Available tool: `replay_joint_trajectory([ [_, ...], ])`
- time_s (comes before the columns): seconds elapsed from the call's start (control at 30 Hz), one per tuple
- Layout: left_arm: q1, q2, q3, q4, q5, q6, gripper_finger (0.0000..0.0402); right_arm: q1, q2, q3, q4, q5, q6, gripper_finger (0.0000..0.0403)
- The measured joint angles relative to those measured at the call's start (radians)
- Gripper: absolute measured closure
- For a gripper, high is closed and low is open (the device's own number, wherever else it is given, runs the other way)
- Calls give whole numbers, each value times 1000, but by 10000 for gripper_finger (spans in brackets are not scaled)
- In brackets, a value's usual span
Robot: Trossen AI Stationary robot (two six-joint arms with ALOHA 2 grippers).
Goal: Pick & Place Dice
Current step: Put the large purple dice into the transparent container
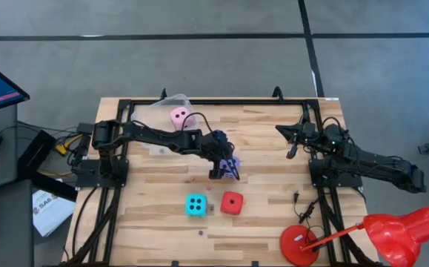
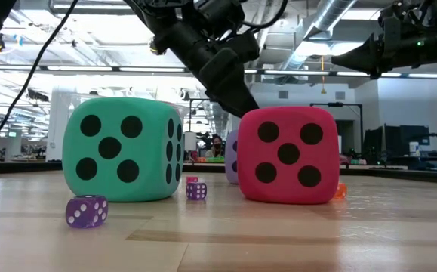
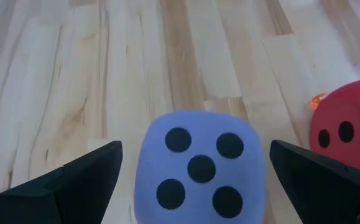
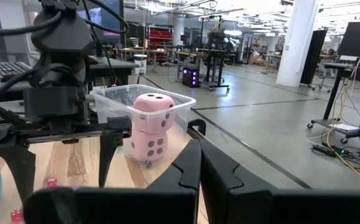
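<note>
The violet-blue die (image 3: pixel 198 171) sits on the table mid-way across, five pips showing in the left wrist view. My left gripper (image 3: pixel 196 144) is open and low over it, one finger on either side with a gap to each face; the high view shows the left gripper (image 1: pixel 224 169) above the violet-blue die (image 1: pixel 233 165). The cyan die (image 1: pixel 195 205) and the red die (image 1: pixel 232 202) rest nearer the table's near edge. Two pale pink dice (image 4: pixel 152 127) are stacked in the clear tub (image 4: pixel 108 93) at the far edge. My right gripper (image 4: pixel 199 165) waits shut, raised at the table's right.
Tiny purple dice (image 2: pixel 86 211) (image 2: pixel 196 190) and a tiny orange one (image 2: pixel 340 190) lie on the wood among the big dice. A red desk lamp (image 1: pixel 392 233) stands at the near right corner. Bare wood lies between the tub and the violet-blue die.
</note>
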Motion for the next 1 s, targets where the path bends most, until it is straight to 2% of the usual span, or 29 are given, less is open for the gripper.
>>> replay_joint_trajectory([
  [0.33,1,-1,-80,110,1,-8,4,0,0,0,0,0,17,403],
  [1.0,12,13,-99,112,6,-44,4,0,0,0,4,0,18,403],
])
